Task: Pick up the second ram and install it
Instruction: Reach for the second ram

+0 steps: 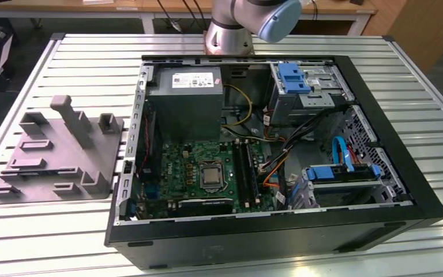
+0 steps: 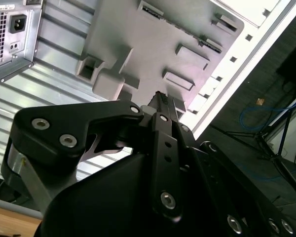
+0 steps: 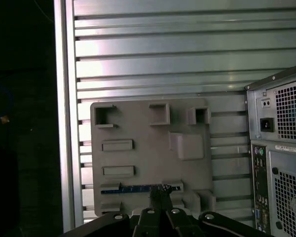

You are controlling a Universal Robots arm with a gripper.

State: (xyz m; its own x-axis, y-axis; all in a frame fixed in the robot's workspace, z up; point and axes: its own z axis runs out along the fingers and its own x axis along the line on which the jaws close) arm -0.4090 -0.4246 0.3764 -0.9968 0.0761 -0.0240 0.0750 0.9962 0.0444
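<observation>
Your slatted metal table (image 1: pixel 52 231) carries everything here. Its biggest load is the open computer case (image 1: pixel 283 238), lying on its side across the middle of the tabletop and out towards the edge on the exterior view's right, with the green mainboard and cabling exposed. The arm (image 1: pixel 241 26) rises at the far edge of the table, just behind the case. Beside the case, along the table's edge on the exterior view's left, you have the grey plastic block (image 1: pixel 52 156) with its upright posts and shallow pockets.

In the first wrist view, the gripper (image 3: pixel 160 193) hangs over that block. In the second wrist view, its fingertips (image 2: pixel 162 101) are drawn together with no gap you could make out, and nothing is clamped between them.

The second ram (image 3: pixel 133 189) sits in a pocket of the block, along the block's edge farthest from its row of three square posts. You see it from above and edge-on, so it reads as a thin, straight, blue-green strip, long and narrow, running parallel to that edge. Its chips cannot be made out. The dark fingertips cross the strip towards one end and hide a short stretch of it. They do not touch the ram but hang well above it.
</observation>
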